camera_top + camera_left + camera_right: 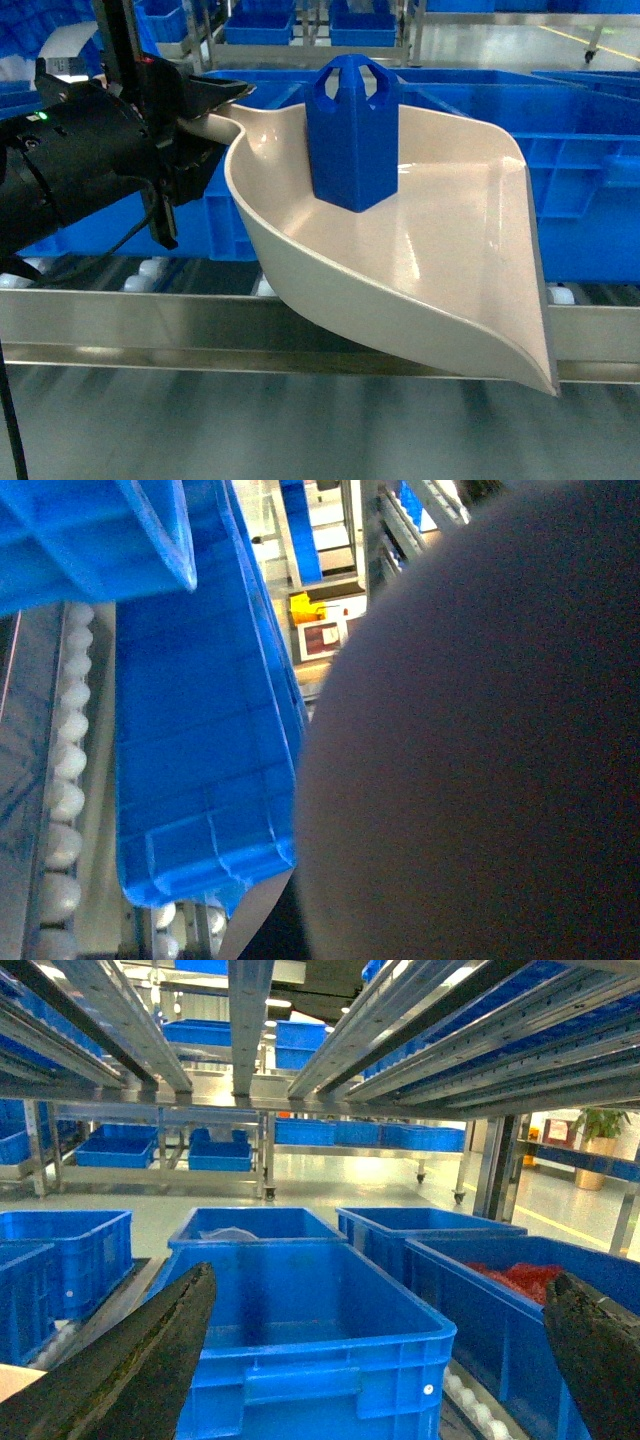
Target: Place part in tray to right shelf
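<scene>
- Left gripper (205, 105) clamps the tray (440, 250) handle; the upright part (353, 135) could topple if tilted.
- Tray lip could clip the shelf (200, 330) rail.
- Right gripper (380, 1360) gapes, empty.

The tray (440, 270) is smooth pale beige plastic with a soft gloss, catching faint highlights along its inner wall. The part (352, 135) standing in it is bright blue plastic, smooth and slightly shiny on its flat faces. The right shelf (150, 335) has a brushed steel front rail with a dull satin sheen, and small white plastic rollers (65, 780) that look smooth. The crates (310, 1330) are moulded blue plastic, ribbed on the outside, semi-glossy. The left pincer (205, 105) is matt black, as is the arm housing behind it. The right pincer's fingers (130, 1370) are black with a rough, worn, grainy surface.
</scene>
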